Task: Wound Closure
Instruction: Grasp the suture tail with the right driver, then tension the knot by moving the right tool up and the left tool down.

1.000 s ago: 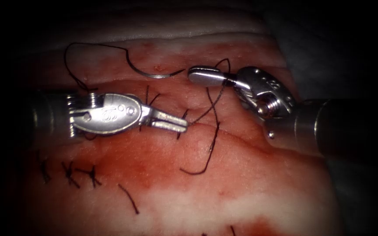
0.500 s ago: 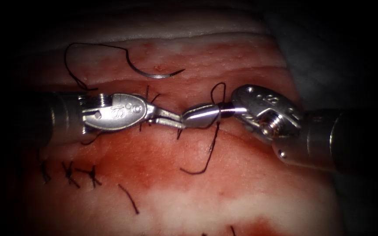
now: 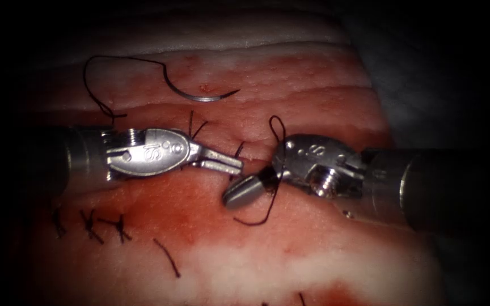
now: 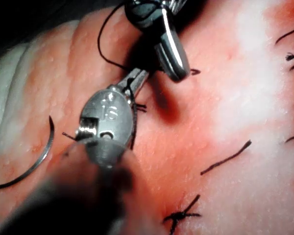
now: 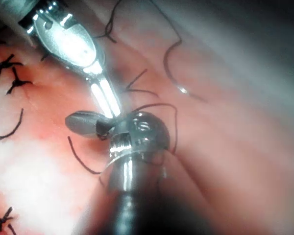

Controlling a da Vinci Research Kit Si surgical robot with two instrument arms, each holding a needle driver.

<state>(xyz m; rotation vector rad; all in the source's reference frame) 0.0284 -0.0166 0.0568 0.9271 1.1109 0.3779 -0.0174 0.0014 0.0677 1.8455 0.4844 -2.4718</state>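
While your left claw [image 3: 231, 164] sits nearly closed on thread [image 3: 276, 127] at the cut, your right claw [image 3: 239, 192], closed with thread looped round it, lies just beside it; the needle [image 3: 197, 95] rests free on the tissue [image 3: 313, 249], beyond both, nearer the left claw.

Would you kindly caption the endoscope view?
Needle lies free on tissue; right tool holds thread beside left tool.

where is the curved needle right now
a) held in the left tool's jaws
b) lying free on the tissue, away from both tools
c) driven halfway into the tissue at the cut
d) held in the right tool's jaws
b: the needle lies on the tissue with its whole curve showing, well apart from the left tool and the right tool, neither gripping it.
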